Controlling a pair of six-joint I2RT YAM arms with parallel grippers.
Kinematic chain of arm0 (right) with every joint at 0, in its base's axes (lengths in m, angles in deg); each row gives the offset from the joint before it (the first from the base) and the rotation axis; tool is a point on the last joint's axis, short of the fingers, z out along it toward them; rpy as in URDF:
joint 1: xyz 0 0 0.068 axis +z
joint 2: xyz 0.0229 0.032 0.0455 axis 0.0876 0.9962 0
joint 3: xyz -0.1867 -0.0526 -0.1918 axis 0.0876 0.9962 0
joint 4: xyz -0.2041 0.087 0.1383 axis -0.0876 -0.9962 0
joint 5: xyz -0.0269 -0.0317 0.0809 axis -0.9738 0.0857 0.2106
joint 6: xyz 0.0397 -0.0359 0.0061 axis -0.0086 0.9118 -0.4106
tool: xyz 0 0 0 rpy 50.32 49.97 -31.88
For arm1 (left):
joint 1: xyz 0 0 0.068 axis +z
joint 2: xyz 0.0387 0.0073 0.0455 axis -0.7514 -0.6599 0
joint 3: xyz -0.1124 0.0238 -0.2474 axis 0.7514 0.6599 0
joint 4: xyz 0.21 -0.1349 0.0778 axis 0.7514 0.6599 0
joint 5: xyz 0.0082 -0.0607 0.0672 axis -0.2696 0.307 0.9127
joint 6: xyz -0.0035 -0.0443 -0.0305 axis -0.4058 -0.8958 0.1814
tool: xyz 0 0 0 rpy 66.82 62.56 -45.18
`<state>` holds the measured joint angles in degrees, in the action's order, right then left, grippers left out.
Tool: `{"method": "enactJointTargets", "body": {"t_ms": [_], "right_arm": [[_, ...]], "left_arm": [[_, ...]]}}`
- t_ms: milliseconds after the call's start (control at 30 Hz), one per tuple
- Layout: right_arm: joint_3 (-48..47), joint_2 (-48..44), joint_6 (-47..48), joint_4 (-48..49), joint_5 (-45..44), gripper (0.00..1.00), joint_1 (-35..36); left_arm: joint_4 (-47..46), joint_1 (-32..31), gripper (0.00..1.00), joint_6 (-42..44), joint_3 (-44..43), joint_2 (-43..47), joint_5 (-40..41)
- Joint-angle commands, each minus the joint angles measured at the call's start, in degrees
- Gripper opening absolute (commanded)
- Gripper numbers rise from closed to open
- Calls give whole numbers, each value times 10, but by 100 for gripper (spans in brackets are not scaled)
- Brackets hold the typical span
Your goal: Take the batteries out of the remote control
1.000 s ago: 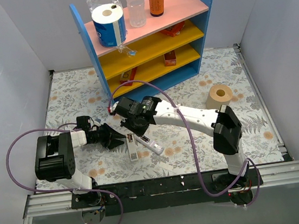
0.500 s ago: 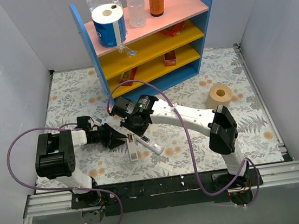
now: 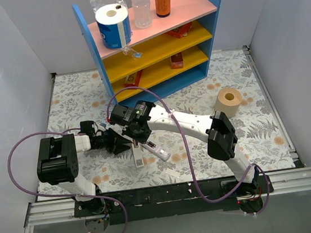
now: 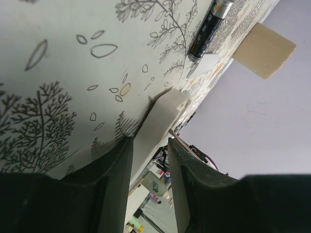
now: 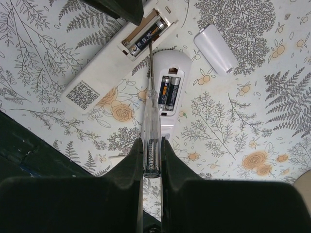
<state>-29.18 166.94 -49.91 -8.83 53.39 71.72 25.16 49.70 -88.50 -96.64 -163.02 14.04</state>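
Right fingers (image 5: 130, 162) clamped on clear stick (image 5: 149, 121); tip ahead at battery (image 5: 145, 36) in remote (image 5: 104, 73) (QR code on back). Left fingers (image 4: 114, 167) clamp remote end.

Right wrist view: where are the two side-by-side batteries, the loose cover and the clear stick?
batteries (image 5: 164, 92), right wrist view, one cell's middle
loose cover (image 5: 216, 48), right wrist view, its centre
clear stick (image 5: 149, 116), right wrist view, mid-shaft

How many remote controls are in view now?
2. The remote with a QR label lies upper left in the right wrist view; the other remote lies just right of it, two batteries showing. None seems hidden.
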Motion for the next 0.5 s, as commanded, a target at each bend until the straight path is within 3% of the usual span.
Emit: {"method": "enactJointTargets", "body": {"t_ms": [0,267,467], "right_arm": [[-40,23,13,-34,0,1,12],[-114,70,29,-56,17,1,29],[-68,66,29,-19,32,1,35]], "left_arm": [[-11,-2,33,1,-1,-6,-4],[-12,-31,29,-2,-6,-8,17],[-12,-49,24,-5,-5,-7,35]]}}
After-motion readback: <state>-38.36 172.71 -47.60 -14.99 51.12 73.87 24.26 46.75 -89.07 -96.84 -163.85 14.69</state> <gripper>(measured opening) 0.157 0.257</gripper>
